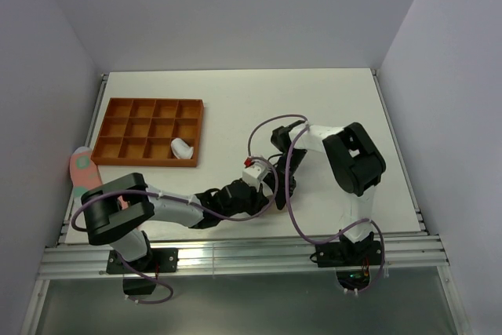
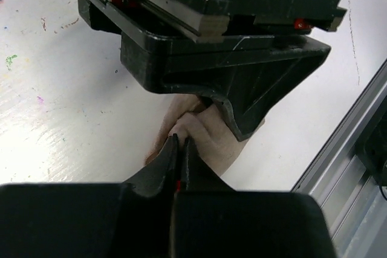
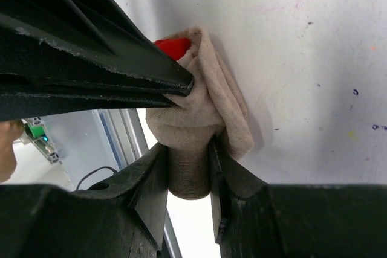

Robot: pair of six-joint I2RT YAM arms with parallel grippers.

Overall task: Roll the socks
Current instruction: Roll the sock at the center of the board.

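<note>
The beige sock [image 3: 202, 104] lies bunched on the white table near its front edge. My right gripper [image 3: 188, 149] is shut on a rolled part of it, which fills the gap between the fingers. My left gripper [image 2: 180, 140] is shut, with its tips pressed against the beige sock [image 2: 208, 137]; whether fabric is pinched between them is hidden. From above, the left gripper [image 1: 252, 196] and right gripper [image 1: 273, 186] meet over the sock and cover it. A rolled white sock [image 1: 182, 147] sits in a tray compartment. A reddish sock [image 1: 82, 169] lies at the table's left edge.
The orange compartment tray [image 1: 118, 103] stands at the back left. A metal rail [image 1: 235, 253] runs along the table's front edge, close to the beige sock. White walls enclose the table on three sides.
</note>
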